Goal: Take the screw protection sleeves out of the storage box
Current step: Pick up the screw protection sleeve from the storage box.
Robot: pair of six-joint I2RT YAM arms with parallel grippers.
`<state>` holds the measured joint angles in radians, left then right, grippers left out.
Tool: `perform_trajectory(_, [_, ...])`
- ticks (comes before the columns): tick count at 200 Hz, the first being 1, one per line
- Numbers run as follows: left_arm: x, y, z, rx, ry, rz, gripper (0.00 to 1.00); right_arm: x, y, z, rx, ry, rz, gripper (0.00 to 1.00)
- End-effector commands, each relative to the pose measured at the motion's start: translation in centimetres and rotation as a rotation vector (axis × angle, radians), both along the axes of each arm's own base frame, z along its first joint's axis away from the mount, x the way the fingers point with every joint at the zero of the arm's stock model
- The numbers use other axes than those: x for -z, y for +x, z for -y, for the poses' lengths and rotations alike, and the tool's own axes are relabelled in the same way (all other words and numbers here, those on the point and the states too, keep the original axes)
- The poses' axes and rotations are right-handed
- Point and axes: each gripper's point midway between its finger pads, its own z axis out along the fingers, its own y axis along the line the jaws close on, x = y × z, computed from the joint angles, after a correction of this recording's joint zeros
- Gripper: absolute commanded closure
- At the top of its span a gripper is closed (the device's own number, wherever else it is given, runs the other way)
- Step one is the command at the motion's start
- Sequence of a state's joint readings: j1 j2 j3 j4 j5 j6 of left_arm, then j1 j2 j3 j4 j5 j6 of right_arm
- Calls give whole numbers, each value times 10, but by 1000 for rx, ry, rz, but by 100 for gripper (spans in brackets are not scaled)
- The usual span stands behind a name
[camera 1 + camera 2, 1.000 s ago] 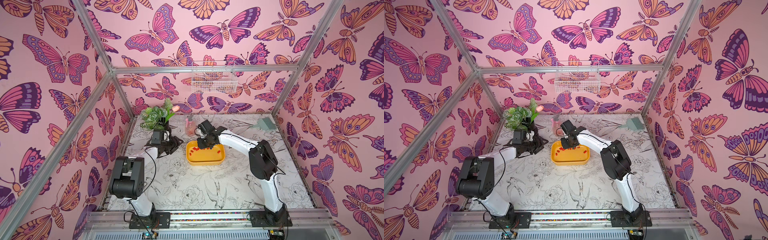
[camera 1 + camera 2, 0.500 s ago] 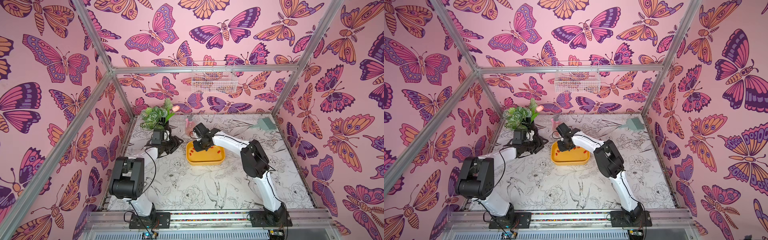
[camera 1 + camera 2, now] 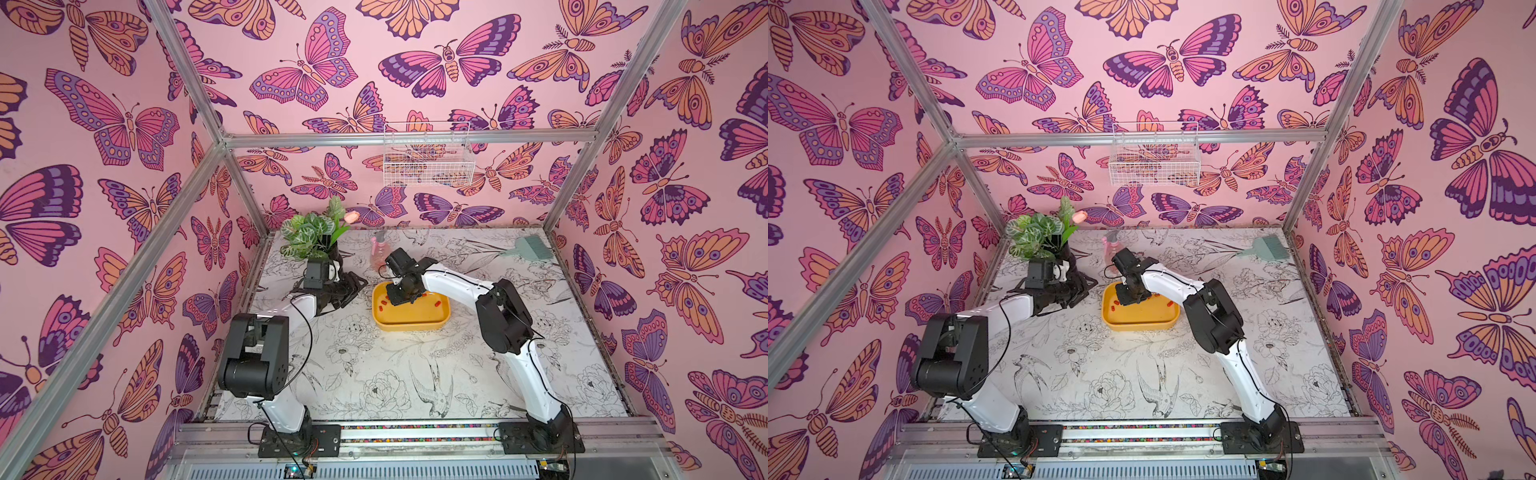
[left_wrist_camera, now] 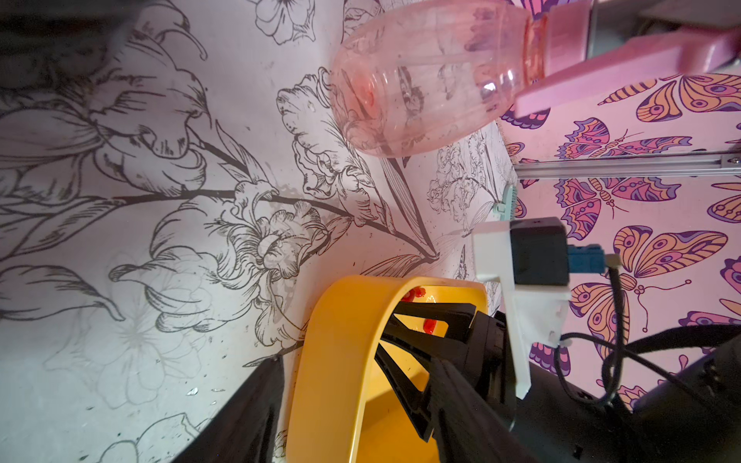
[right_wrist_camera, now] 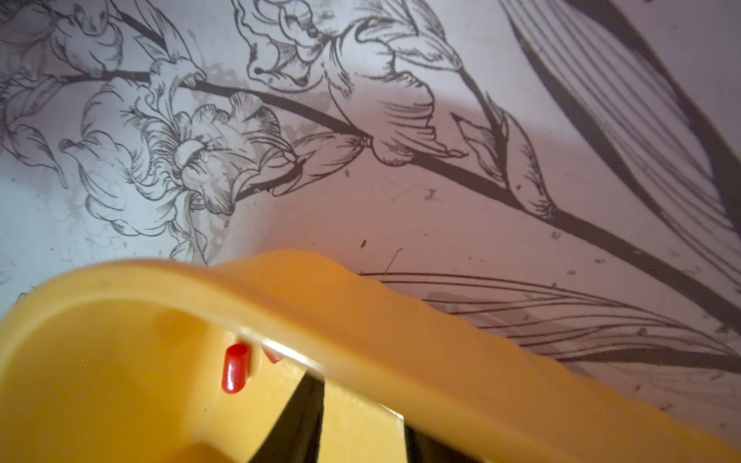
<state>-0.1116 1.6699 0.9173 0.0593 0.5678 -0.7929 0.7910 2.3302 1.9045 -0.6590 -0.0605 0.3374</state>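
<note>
Screw protection sleeves (image 5: 235,368) are scattered in the storage box (image 3: 409,326); right end effector (image 4: 387,330), spread and empty, is held inside. One sleeve should be straddled squarely before closing.

Floral-print table (image 3: 374,374) holding a yellow box (image 3: 409,320), potted plant (image 3: 309,232), pink spray bottle (image 3: 379,254) and teal brush (image 3: 530,247).

Pink butterfly-print walls (image 3: 332,62), aluminium frame rails (image 3: 311,140), white wire basket (image 3: 428,170), black-and-white floral tabletop (image 3: 395,374).
</note>
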Motion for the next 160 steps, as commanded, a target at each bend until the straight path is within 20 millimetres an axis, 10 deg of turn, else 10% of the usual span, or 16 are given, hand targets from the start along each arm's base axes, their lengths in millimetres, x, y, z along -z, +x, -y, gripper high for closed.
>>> perform_trajectory(1, [-4, -1, -1, 5, 13, 32, 36, 4, 1, 1, -10, -34, 3, 58])
perform_trajectory(160, [-4, -2, 0, 6, 17, 34, 36, 15, 2, -4, -14, -42, -24, 67])
